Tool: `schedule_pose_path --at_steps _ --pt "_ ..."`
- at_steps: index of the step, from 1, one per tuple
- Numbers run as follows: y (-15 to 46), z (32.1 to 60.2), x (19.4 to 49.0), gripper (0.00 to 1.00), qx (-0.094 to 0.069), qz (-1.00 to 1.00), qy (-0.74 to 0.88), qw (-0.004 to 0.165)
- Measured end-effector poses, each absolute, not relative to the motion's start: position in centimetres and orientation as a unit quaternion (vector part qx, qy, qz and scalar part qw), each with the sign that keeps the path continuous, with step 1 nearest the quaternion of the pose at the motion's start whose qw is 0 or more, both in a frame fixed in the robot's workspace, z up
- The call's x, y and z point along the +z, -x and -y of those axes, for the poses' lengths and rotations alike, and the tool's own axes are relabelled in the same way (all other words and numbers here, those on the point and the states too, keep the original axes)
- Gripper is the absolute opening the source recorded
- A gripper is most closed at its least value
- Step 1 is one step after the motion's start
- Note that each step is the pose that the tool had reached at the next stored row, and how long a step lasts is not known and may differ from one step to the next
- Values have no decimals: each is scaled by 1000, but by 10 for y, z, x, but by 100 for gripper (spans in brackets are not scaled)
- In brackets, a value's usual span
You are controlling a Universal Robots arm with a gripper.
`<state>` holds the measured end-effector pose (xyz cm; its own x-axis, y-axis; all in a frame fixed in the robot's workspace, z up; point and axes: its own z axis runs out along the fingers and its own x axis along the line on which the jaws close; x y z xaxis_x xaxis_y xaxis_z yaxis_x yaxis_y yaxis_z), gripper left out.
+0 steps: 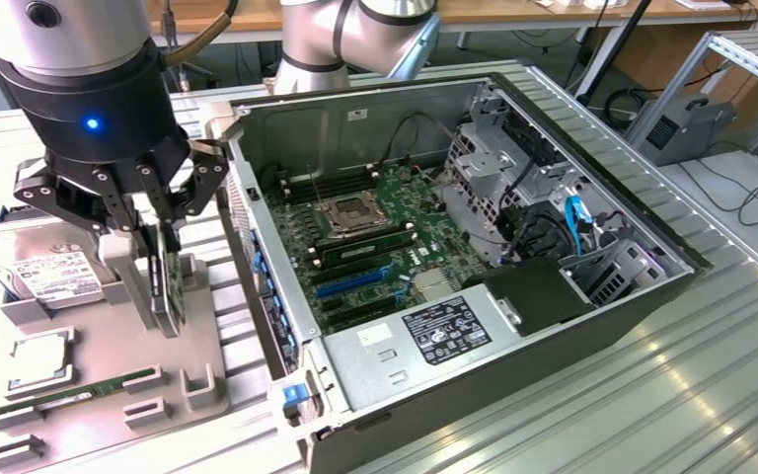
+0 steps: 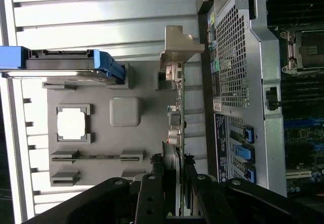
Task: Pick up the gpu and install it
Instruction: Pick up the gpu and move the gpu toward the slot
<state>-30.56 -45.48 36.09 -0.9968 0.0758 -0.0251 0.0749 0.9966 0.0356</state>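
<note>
Just one gpu (image 1: 166, 288) in one pincer (image 1: 158, 225)

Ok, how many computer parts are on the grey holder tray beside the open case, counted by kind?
gpu: 0
hard drive: 1
processor chip: 1
RAM stick: 1
Total: 3
</note>
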Motion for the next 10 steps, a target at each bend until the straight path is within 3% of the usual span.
schedule_pose_path --at_steps 10 --pt "306 455 365 26 17 -999 -38 13"
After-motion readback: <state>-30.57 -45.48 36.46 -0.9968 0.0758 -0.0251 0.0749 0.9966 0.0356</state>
